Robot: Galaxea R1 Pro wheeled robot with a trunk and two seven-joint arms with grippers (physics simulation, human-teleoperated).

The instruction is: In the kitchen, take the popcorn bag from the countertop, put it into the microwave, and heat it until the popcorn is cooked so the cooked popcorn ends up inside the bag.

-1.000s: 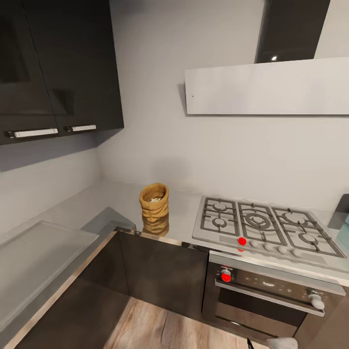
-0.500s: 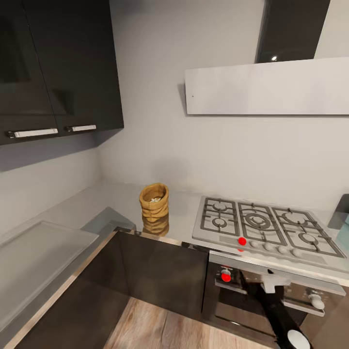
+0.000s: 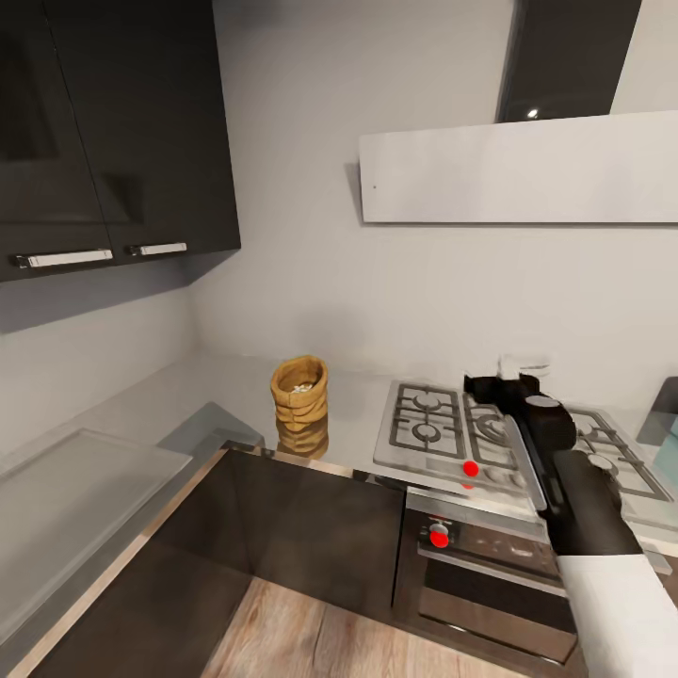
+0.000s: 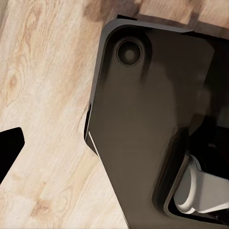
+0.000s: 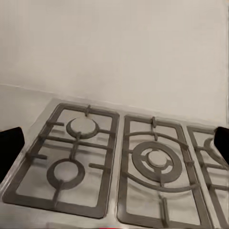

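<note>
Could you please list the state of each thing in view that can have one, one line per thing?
popcorn bag: upright on the countertop, rim open, pale popcorn inside, not held.
upper cabinet doors: closed.
built-in oven door: closed.
gas hob: no flame on its burners, no pot on the grates.
right gripper: raised over the hob, open, holding nothing.
left gripper: over the wooden floor; open or shut unclear.

The popcorn bag (image 3: 299, 394) looks like coarse, wrinkled burlap cloth on a smooth, faintly reflective grey metal worktop (image 3: 141, 424); cabinet fronts (image 3: 311, 527) below are dark and glossy, the hob grates (image 5: 114, 162) matt grey metal, the floor (image 4: 43, 95) pale grained wood
</note>
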